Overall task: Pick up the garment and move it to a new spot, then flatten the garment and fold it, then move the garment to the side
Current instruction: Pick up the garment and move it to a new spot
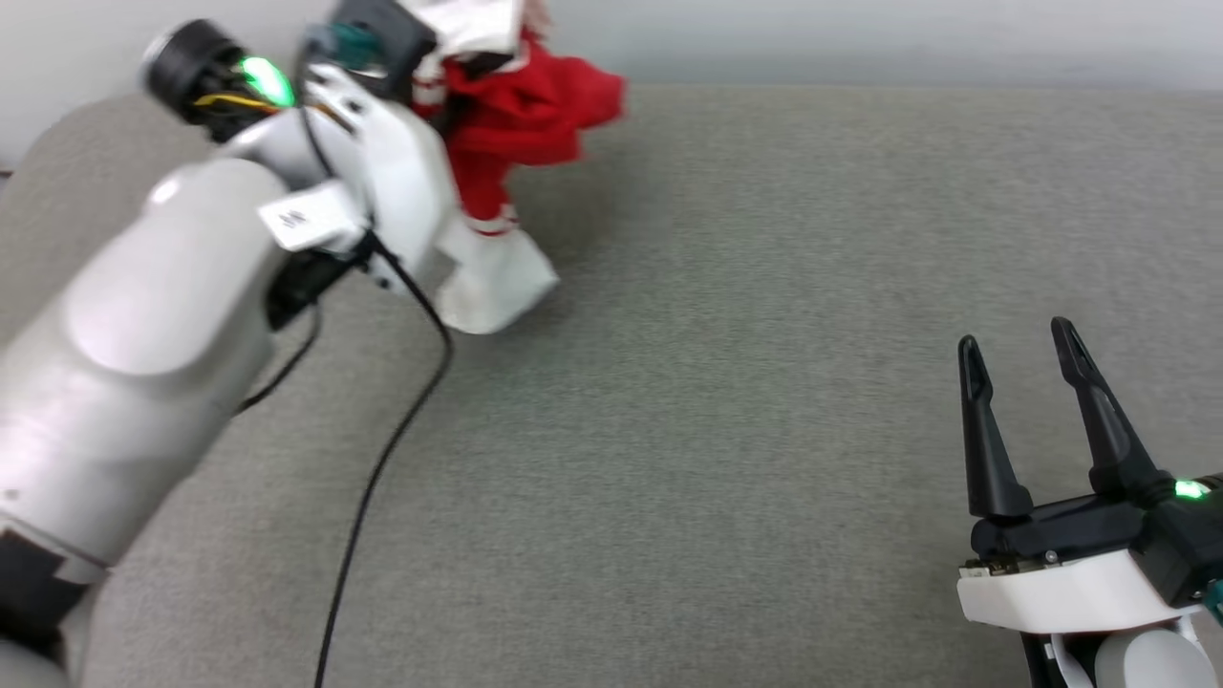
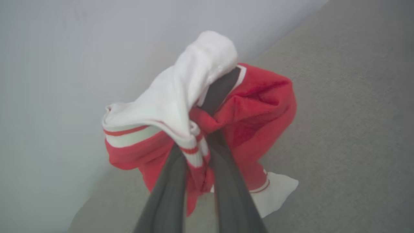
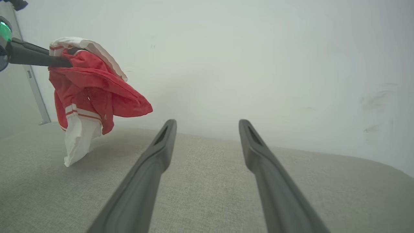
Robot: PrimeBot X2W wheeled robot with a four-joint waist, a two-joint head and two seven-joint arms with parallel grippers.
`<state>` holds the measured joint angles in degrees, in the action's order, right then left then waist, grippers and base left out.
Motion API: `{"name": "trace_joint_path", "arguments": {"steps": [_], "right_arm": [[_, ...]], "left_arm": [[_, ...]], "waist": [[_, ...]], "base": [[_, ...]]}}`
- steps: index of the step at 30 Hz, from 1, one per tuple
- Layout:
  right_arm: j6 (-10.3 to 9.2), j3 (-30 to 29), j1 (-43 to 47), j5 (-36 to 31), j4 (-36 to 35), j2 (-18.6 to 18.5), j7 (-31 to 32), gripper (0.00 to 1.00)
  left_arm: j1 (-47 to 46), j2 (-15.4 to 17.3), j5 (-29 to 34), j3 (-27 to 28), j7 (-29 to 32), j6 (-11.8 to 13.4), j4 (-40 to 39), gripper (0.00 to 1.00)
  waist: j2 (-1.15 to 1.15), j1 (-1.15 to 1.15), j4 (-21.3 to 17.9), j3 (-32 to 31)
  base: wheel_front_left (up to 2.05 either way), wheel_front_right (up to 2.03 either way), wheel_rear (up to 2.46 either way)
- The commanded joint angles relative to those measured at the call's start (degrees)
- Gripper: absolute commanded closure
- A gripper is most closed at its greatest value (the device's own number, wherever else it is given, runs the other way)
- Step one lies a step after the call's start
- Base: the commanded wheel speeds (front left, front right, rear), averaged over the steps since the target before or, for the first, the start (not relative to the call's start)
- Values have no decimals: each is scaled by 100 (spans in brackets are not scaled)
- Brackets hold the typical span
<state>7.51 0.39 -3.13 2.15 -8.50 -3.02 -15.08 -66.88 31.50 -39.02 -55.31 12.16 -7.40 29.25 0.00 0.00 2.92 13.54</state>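
The garment is a bunched red T-shirt with white sleeves and striped trim. It hangs lifted at the far left of the grey surface. My left gripper is shut on the garment near a sleeve seam, and one white sleeve drapes over a fingertip. From the right wrist view the left gripper holds the garment from the left, and the lower white sleeve dangles down to about the surface. My right gripper stands open and holds nothing at the near right; its own view shows the same open right gripper.
A grey fabric-covered surface spreads wide between the two arms. A pale wall rises right behind its far edge. A black cable trails from my left forearm across the near left.
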Motion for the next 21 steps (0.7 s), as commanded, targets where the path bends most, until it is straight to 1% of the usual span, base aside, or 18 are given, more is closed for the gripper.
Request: {"name": "trace_joint_path", "arguments": {"steps": [1, 5, 8, 16, 19, 21], "right_arm": [[-4, -15, 64, 70, -18, 22, -14, 0], [-4, -64, 68, 144, -21, 22, -15, 0], [-4, -133, 67, 195, -12, 23, -14, 0], [-4, -235, 78, 307, -5, 21, -14, 0], [-4, -262, 89, 344, 12, 22, -14, 0], [-4, -270, 93, 356, 28, 22, -14, 0]], "left_arm": [[-96, -119, 51, -92, -104, -3, -89, 100], [-83, -482, 140, -379, -266, -3, -230, 100], [34, -825, 147, -647, -383, -3, -220, 100], [500, -1783, 80, -1545, -725, -3, 223, 100], [776, -2154, 124, -1749, -736, -3, 340, 100], [986, -2332, 190, -1789, -663, -3, 361, 100]], "waist": [[0, 0, -183, -34], [0, 0, -428, -19], [0, 0, -597, 1], [0, 0, -936, 78], [0, 0, -999, 103], [0, 0, -1032, 114]], "base": [[0, 0, 0], [0, 0, 0], [0, 0, 0], [0, 0, 0], [0, 0, 0], [0, 0, 0]]}}
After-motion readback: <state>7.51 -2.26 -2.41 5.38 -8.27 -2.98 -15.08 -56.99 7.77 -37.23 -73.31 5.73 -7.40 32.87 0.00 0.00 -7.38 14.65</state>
